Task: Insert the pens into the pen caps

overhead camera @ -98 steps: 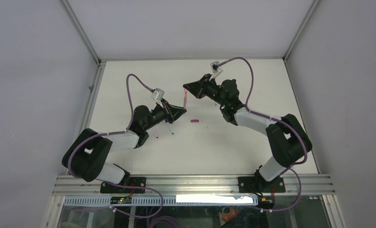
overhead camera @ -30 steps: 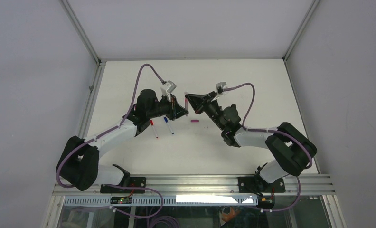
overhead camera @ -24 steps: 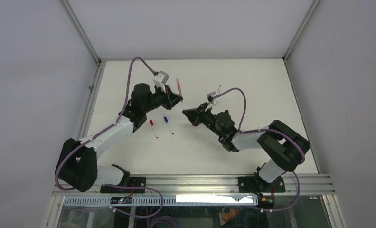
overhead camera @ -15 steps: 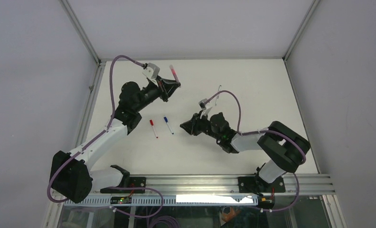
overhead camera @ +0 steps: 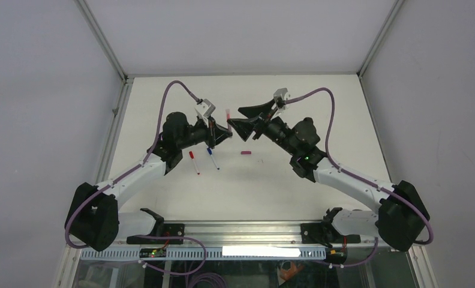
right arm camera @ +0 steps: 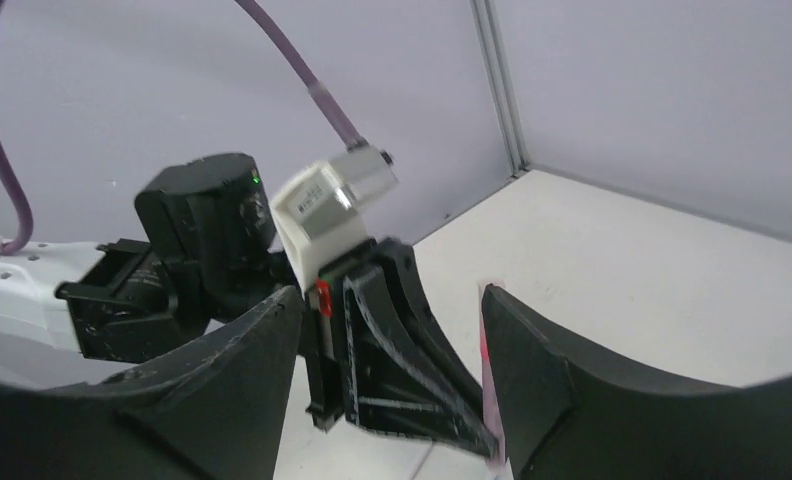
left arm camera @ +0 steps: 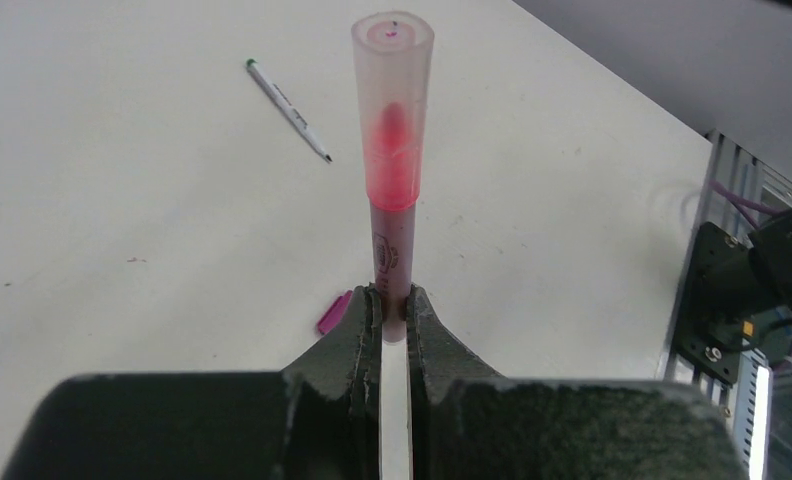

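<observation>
Left fingers (left arm camera: 358, 345) are closed tight on the pink pen (left arm camera: 390, 262), gripping low on the barrel. The pen stands upright, up off the tabletop (overhead camera: 355, 120), about mid-way between the left and right edges and a bit toward the far edge. A translucent cap (left arm camera: 393, 95) sits over the pink tip. It looks on, but I can't tell if it's fully seated.

Right fingers (right arm camera: 222, 400) are spread wide and hold nothing. They're level with the pen's top end, and the right wrist view shows the pen just beside one finger.

Step in hand is probably handing the pen over to the right gripper. To do it well:
- keep the left grip firm and the pen vertical
- bring the right fingers square onto the cap
- close them evenly before the left lets go, since a sideways push would tip the barrel in the grip
- keep clear of the left fingers, as the two grippers are very close

Around it:
- a loose magenta cap (overhead camera: 245, 153) lies near the tabletop centre, toward the near edge from the held pen
- a red-ended pen (overhead camera: 194, 162) and a blue-ended pen (overhead camera: 213, 158) lie side by side toward the left edge, just beside the left arm
- a green-ended pen (left arm camera: 287, 108) shows only in the left wrist view, lying flat

None of these blocks the held pen. The loose cap and the green-ended pen look like what's left to do.
</observation>
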`<state>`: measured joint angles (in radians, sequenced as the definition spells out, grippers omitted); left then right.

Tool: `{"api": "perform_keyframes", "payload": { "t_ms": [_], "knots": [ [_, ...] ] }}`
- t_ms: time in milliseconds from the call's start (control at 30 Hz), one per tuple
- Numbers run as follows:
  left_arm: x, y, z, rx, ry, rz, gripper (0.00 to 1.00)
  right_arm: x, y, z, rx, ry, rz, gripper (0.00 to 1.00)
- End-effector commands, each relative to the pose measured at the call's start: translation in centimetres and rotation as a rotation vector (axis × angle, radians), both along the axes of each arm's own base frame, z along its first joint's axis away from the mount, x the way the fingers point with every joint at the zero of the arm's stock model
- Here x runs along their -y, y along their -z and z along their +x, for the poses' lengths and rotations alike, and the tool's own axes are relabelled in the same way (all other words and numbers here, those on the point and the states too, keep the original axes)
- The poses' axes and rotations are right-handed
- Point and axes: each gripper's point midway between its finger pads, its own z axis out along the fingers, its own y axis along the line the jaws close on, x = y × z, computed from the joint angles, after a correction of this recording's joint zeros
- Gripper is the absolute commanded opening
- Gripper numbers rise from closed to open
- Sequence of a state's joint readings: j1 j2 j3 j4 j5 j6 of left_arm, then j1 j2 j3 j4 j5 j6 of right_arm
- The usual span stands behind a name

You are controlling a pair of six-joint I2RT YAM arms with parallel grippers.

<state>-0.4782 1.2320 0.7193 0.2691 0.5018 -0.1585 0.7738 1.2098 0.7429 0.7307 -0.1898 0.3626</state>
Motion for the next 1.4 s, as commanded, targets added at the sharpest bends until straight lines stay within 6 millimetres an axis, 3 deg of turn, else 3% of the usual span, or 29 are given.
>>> {"api": "perform_keyframes", "payload": {
  "t_ms": [0, 167, 533, 733, 967, 1367],
  "knots": [
    [1.8, 0.1, -1.9, 0.019, 0.134, 0.000, 0.00, -1.5, -0.1, 0.3, 0.037, -0.048, -0.056, 0.68],
    [2.1, 0.1, -2.3, 0.013, 0.155, -0.005, 0.00, -2.8, 0.6, 1.1, 0.018, -0.070, -0.065, 0.63],
    [2.2, -0.9, -3.1, 0.029, 0.178, -0.024, 0.00, -2.7, 2.6, 2.6, -0.003, -0.012, -0.111, 0.58],
    [2.2, -0.6, -3.1, 0.020, 0.177, -0.019, 0.00, -1.0, 2.3, 3.3, 0.028, 0.082, -0.077, 0.68],
    [2.4, -0.1, -3.0, 0.001, 0.188, -0.017, 0.00, 0.3, 2.0, 4.2, 0.049, 0.158, -0.050, 0.71],
    [2.5, -0.2, -3.1, 0.000, 0.193, -0.019, 0.00, -1.5, 3.5, 4.3, 0.006, 0.083, -0.081, 0.54]
  ]
}}
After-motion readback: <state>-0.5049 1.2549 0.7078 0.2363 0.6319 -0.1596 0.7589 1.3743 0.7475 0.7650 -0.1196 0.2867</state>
